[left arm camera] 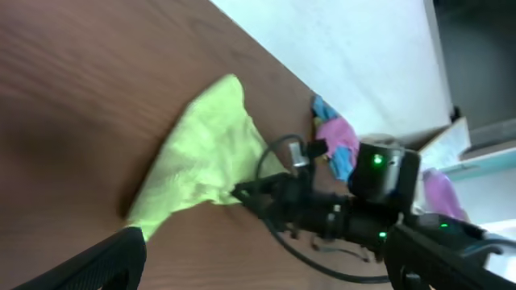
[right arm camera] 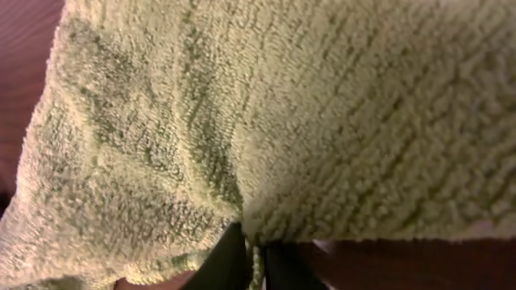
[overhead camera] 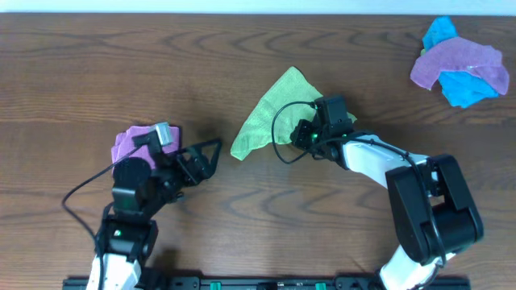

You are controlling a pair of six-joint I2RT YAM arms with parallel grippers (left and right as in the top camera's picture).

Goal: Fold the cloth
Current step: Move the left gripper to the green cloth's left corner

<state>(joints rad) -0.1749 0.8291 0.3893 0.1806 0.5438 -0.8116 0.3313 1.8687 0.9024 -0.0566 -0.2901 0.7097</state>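
The lime-green cloth (overhead camera: 270, 117) lies bunched in a rough triangle on the wooden table, near the middle. My right gripper (overhead camera: 305, 133) is at its right edge and is shut on a pinch of the cloth; the cloth fills the right wrist view (right arm camera: 266, 113), with the two dark fingertips (right arm camera: 254, 258) closed on its hem. My left gripper (overhead camera: 211, 153) is open and empty, left of the cloth's lower tip. In the left wrist view the cloth (left arm camera: 205, 153) lies ahead between my open fingers (left arm camera: 258, 266).
A purple cloth (overhead camera: 131, 143) lies under the left arm. A heap of purple and bright blue cloths (overhead camera: 459, 68) sits at the far right corner. The right arm's cable (overhead camera: 282, 129) loops over the green cloth.
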